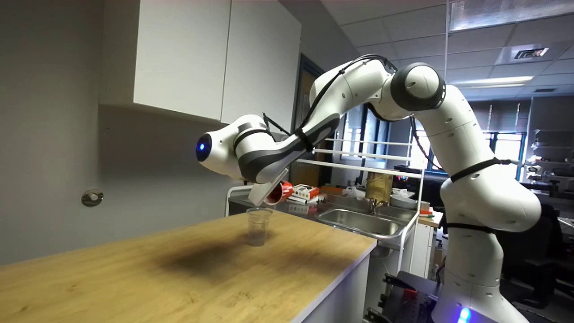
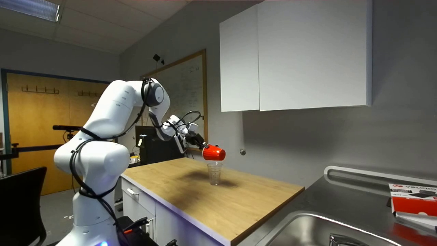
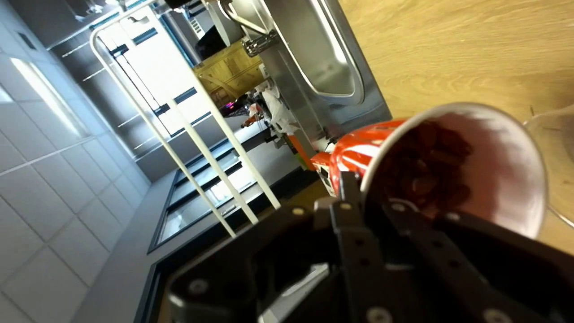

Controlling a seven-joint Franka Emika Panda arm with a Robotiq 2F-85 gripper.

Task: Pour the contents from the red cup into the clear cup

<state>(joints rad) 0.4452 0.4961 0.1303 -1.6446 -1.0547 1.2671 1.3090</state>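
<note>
The red cup [image 1: 281, 192] is tipped onto its side in the air above the clear cup [image 1: 258, 226]. In an exterior view the red cup [image 2: 214, 152] is just over the clear cup's rim [image 2: 214, 174]. In the wrist view the red cup [image 3: 506, 148] shows its white inside, with dark reddish pieces lying in it. My gripper [image 3: 374, 195] is shut on its wall at the rim, one finger outside and one inside. The gripper also shows in an exterior view [image 2: 205, 146]. The clear cup stands upright; it is partly cut off at the wrist view's right edge [image 3: 554, 130]. I cannot tell whether it holds anything.
The clear cup stands on a wooden countertop [image 1: 179, 273]. A white wall cabinet [image 1: 193, 58] hangs above and behind. A metal sink [image 1: 358, 220] adjoins the counter, with a white rail frame [image 1: 367, 155] near it. A red and white box [image 2: 414, 203] lies by the sink.
</note>
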